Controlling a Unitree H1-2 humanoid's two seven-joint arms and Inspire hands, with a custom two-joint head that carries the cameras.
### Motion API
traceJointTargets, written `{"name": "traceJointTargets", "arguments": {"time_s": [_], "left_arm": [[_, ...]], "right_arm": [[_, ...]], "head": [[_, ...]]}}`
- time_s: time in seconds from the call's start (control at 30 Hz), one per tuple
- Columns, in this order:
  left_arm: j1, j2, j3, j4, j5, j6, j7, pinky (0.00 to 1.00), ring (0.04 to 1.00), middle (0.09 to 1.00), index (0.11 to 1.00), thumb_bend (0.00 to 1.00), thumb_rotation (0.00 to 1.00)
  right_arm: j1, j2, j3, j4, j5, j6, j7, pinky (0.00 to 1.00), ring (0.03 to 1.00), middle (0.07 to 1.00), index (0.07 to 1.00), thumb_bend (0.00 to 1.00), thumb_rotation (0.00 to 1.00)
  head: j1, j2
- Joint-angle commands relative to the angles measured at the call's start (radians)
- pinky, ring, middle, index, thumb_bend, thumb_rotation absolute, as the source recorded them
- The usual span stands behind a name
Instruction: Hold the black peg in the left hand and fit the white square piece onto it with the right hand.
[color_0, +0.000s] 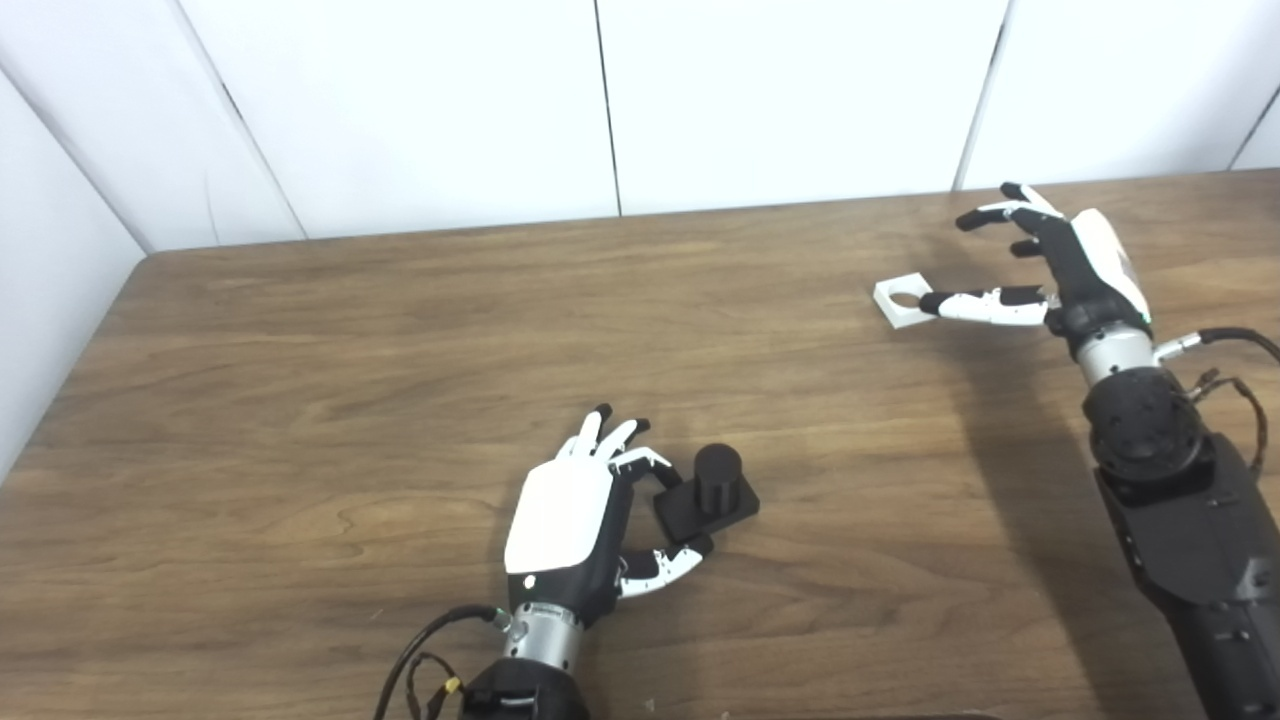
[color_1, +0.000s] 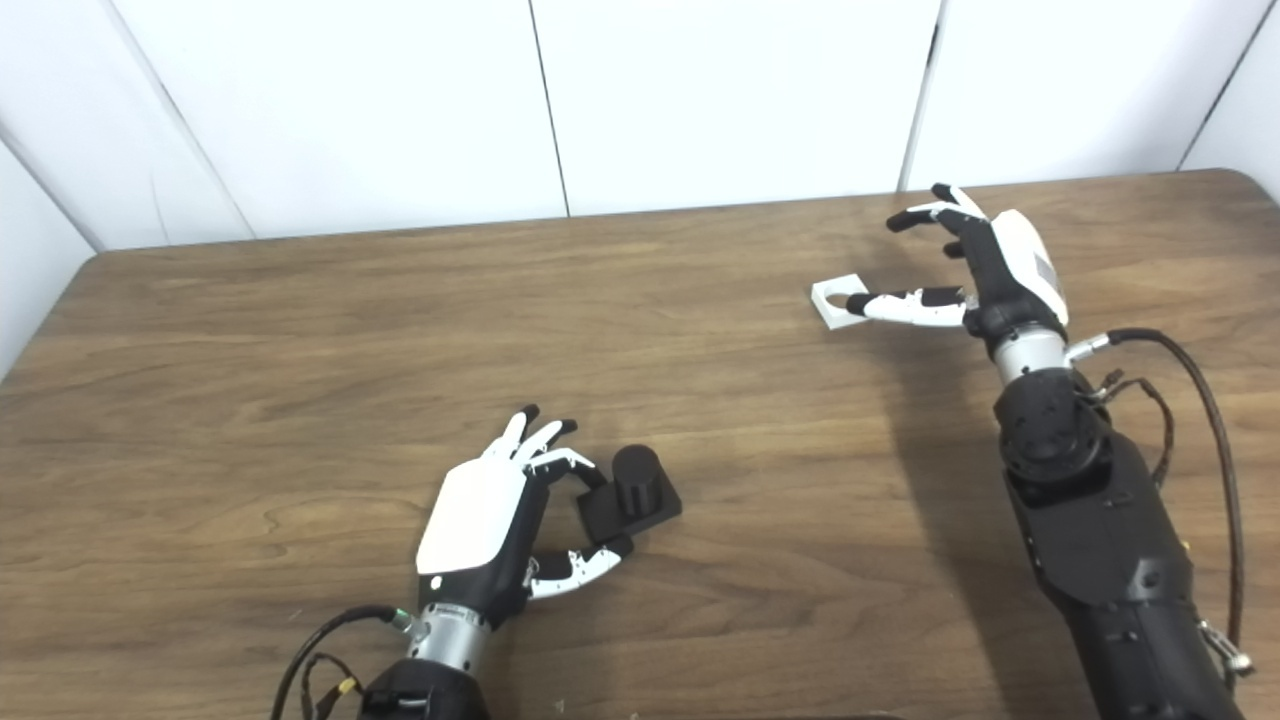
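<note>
Both open: left robot hand (color_0: 570, 525) touches black peg (color_0: 708, 492); right robot hand (color_0: 1060, 270) touches white square piece (color_0: 905, 301).

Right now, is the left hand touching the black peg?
Touching. In the left eye view the left hand has fingertips on the near edge of the black peg base, its thumb against the front corner, on the table.

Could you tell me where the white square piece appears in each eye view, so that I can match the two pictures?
Left eye view: the white square piece lies flat on the table, upper right, at the right hand's thumb tip.
Right eye view: the same piece sits upper right, a little nearer the centre.
Shared landmark: the black peg beside the left hand, lower centre.
</note>
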Motion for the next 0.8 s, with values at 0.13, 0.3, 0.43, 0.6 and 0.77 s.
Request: {"name": "traceJointTargets", "arguments": {"time_s": [0.13, 0.3, 0.43, 0.6, 0.77], "left_arm": [[0.001, -0.009, 0.015, -0.01, 0.025, 0.0, 0.01, 0.9, 1.0, 0.906, 0.585, 0.52, 0.29], [0.005, -0.008, 0.018, -0.006, 0.02, -0.004, 0.013, 0.91, 1.0, 0.907, 0.586, 0.52, 0.31], [0.005, -0.01, 0.019, -0.005, 0.022, -0.003, 0.013, 0.93, 1.0, 0.907, 0.584, 0.52, 0.32], [0.006, -0.012, 0.02, -0.001, 0.021, -0.005, 0.018, 0.92, 1.0, 0.907, 0.589, 0.52, 0.31], [0.006, -0.015, 0.02, 0.004, 0.016, -0.008, 0.024, 0.93, 1.0, 0.909, 0.591, 0.53, 0.32]], "right_arm": [[-0.082, -0.03, 0.003, 0.012, -0.004, -0.014, 0.003, 0.82, 0.939, 0.97, 0.707, 0.93, 0.3], [-0.106, -0.033, 0.002, 0.037, 0.004, -0.019, 0.003, 0.85, 0.95, 0.971, 0.71, 0.94, 0.33], [-0.119, -0.04, 0.009, 0.034, 0.001, -0.008, 0.018, 0.87, 0.959, 0.971, 0.717, 0.94, 0.34], [-0.132, -0.046, 0.02, 0.038, -0.007, -0.017, 0.025, 0.86, 0.955, 0.962, 0.708, 0.94, 0.33], [-0.144, -0.048, 0.041, 0.03, -0.02, -0.008, 0.041, 0.89, 0.974, 0.952, 0.71, 0.93, 0.33]], "head": [[-0.01, -0.008], [-0.011, -0.008], [-0.012, -0.008], [-0.013, -0.01], [-0.013, -0.008]]}}
